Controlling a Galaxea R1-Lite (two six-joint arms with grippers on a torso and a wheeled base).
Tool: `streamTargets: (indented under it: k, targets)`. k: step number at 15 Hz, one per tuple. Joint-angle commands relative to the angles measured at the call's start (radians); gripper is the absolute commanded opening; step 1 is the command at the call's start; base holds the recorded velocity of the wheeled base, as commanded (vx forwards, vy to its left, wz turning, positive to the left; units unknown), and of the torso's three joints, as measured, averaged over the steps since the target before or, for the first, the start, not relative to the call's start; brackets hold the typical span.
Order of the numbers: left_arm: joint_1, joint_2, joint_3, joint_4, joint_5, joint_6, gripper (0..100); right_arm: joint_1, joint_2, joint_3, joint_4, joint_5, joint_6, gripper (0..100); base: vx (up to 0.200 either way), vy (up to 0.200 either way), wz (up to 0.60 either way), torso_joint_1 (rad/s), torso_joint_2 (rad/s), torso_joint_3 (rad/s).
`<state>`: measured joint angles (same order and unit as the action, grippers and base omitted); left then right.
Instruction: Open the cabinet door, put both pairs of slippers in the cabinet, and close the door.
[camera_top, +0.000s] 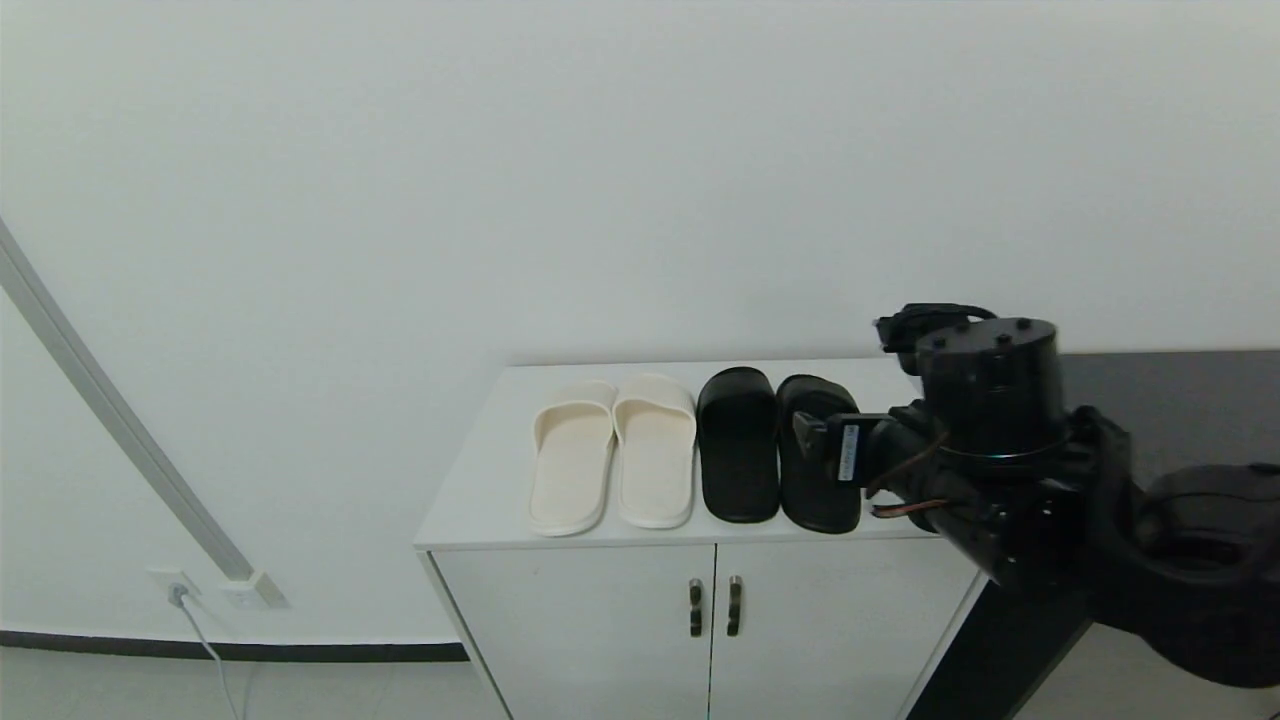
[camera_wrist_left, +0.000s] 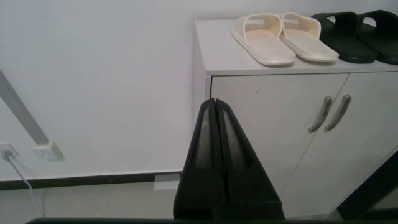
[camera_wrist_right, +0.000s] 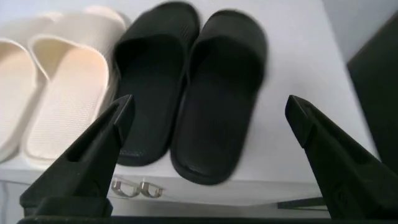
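Two pairs of slippers lie side by side on the flat top of a low white cabinet (camera_top: 480, 480), toes to the wall. The pair of black rubber slippers (camera_top: 740, 450) is just under the right gripper (camera_wrist_right: 210, 102). Its black fingers (camera_wrist_right: 93, 162) are spread wide and hold nothing. Between them I see the black pair, mostly the slipper that is more to the robot's right. The fingers do not touch it. The pair of cream rubber slippers (camera_top: 655, 450) lies just beside the black pair, outside the gap between the fingers, on the robot's left.

The left gripper (camera_wrist_left: 214, 102) is in front of the cabinet, near its left corner. Its fingers are pressed together, with nothing between them. The two cabinet doors (camera_top: 590, 630) are beyond these fingertips and are closed. The two metal handles (camera_top: 695, 607) stand upright at the middle seam, apart from the fingers.

On the wall, far to the left of the fingers, there is a white socket (camera_top: 172, 583) with a grey cable (camera_top: 205, 645).
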<state>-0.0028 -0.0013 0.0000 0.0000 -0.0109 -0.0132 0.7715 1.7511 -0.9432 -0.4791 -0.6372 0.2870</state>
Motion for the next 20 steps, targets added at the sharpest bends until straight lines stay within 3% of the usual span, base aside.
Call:
streamTargets:
  k: [1, 5, 11, 20]
  targets:
    - [0.000, 0.001, 0.000, 0.000, 0.000, -0.001, 0, 0.008, 0.160, -0.085, -0.004, -0.041, 0.006, 100, 0.000, 0.000, 0.00, 0.000, 0.00, 0.000]
    - [0.000, 0.001, 0.000, 0.000, 0.000, -0.001, 0, 0.006, 0.306, -0.204, -0.062, -0.151, 0.003, 100, 0.000, 0.000, 0.00, 0.000, 0.00, 0.000]
    - [0.000, 0.001, 0.000, 0.000, 0.000, -0.001, 0, -0.015, 0.452, -0.361, -0.064, -0.156, -0.017, 100, 0.000, 0.000, 0.00, 0.000, 0.00, 0.000]
    - [0.000, 0.001, 0.000, 0.000, 0.000, -0.001, 0, -0.115, 0.602, -0.585, -0.056, -0.150, -0.052, 100, 0.000, 0.000, 0.00, 0.000, 0.00, 0.000]
